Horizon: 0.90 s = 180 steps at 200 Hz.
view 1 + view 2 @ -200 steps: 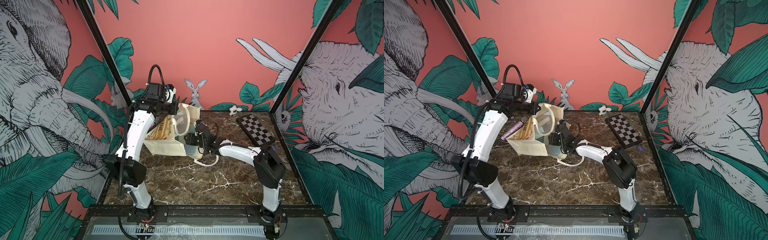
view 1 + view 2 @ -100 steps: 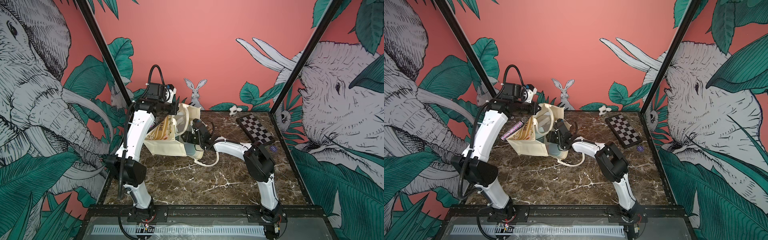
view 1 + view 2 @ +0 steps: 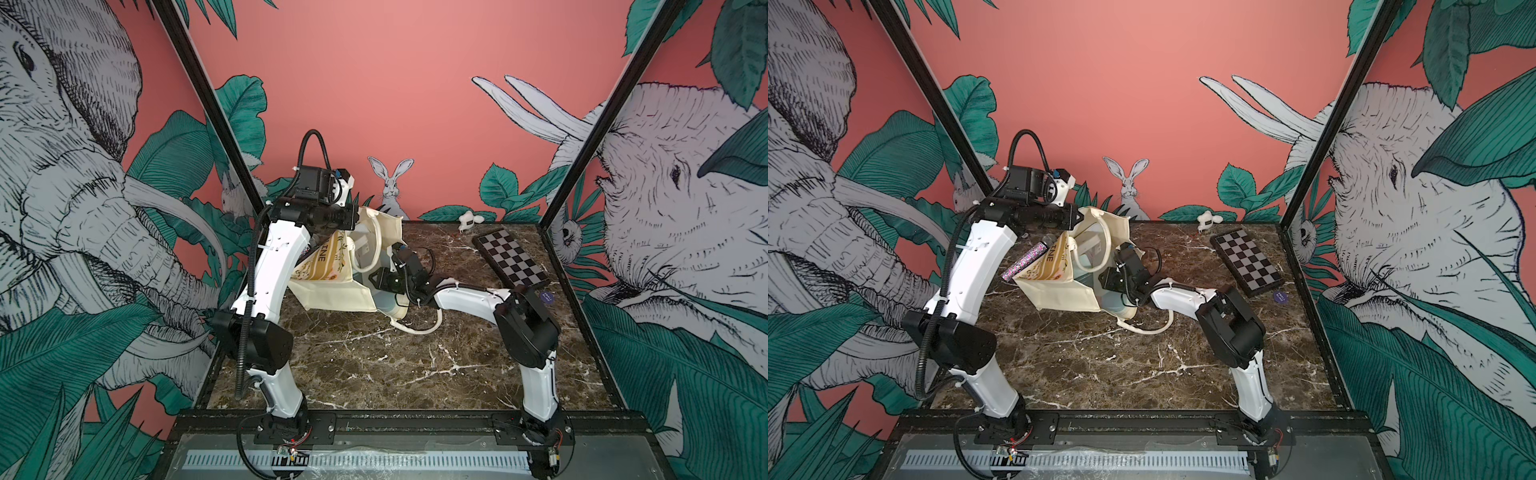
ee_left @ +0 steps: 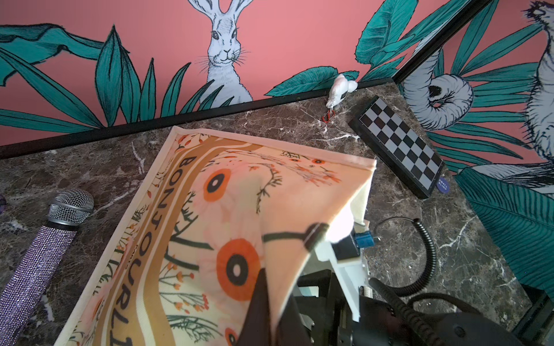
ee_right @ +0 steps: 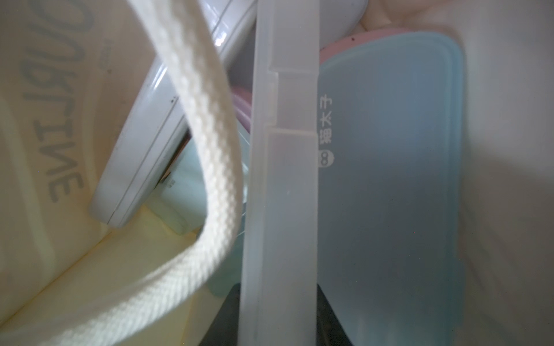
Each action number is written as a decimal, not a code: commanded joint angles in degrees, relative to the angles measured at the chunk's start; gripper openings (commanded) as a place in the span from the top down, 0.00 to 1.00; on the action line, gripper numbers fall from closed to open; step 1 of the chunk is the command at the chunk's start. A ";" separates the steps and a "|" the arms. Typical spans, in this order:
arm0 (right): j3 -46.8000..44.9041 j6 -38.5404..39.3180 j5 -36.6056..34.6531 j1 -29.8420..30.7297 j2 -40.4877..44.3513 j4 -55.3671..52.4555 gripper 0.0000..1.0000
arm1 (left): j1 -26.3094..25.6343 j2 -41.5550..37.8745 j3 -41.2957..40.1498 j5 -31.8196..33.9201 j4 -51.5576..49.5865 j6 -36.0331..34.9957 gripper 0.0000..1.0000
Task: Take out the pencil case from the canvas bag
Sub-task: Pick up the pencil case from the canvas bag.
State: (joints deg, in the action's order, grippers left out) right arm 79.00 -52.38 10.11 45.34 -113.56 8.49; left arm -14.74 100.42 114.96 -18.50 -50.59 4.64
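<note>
The cream canvas bag lies tilted on the marble, its mouth facing right. My left gripper is shut on the bag's upper rim and holds it up; the floral face fills the left wrist view. My right gripper reaches into the mouth. Its two dark fingers press either side of the frosted edge of the pencil case, a translucent box with a pale blue face. A bluish corner of the pencil case shows at the bag's mouth.
Inside the bag are a white device and a handle strap. Left of the bag lies a glittery purple microphone. At the back right are a chessboard, a purple token and a small white toy. A loose handle trails on the marble.
My right gripper has stayed in the bag's mouth and its jaws have closed in on the pencil case's edge. The left arm and the bag have not moved.
</note>
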 commanded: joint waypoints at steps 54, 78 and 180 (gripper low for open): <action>-12.25 0.68 -3.70 -0.61 14.98 -1.42 0.72 | 0.02 -1.38 2.10 5.23 4.68 0.19 1.00; -15.41 3.65 -3.77 -0.61 18.67 -2.98 0.74 | -0.09 -1.38 2.63 7.90 5.15 0.67 1.00; -21.62 22.01 0.29 -0.69 36.87 -11.20 0.84 | 0.02 -2.62 -0.09 21.46 7.40 7.81 1.00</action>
State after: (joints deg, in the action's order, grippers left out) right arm 58.28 -36.82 10.92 44.93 -81.65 -0.99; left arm -14.96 100.86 116.22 -3.09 -47.64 9.43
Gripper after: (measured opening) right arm 0.292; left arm 0.053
